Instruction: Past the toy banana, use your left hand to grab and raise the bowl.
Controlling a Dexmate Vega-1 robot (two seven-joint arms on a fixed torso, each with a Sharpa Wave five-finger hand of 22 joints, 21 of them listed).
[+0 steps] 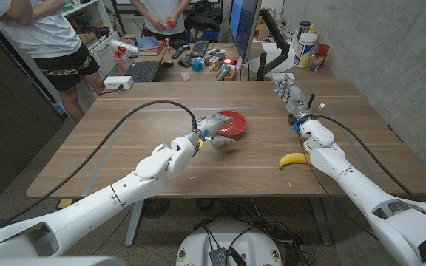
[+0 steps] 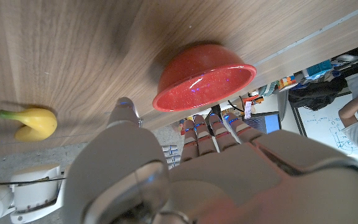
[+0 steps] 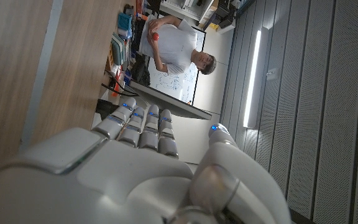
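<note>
**Almost at the bowl, nothing lifted yet**

So, standing by the wooden table (image 1: 124, 133), it looks to me like the task is maybe half done at best. Reaching seems mostly finished; the actual grab and the raise are both still to come, as far as I can judge.

Biggest thing first: the left arm stretches in across the table toward the middle, and the left hand (image 1: 207, 136) sits right at the near-left side of the red bowl (image 1: 228, 123). The bowl rests on the tabletop around the centre, not lifted at all. From the left wrist view the bowl (image 2: 204, 78) sits just ahead of the fingertips (image 2: 207, 127), and I can see a sliver of gap there, so I'd call it just beside, not gripped. Those fingers are lined up close together and extended, with the thumb (image 2: 124, 112) set off to one side, so the hand is open and holding nothing.

The right hand (image 1: 293, 99) waits off at the far right of the table, fingers side by side and straight, holding nothing.

Smallest: the toy banana (image 1: 295, 159) lies near the front edge by the right forearm, well apart from the bowl.
</note>
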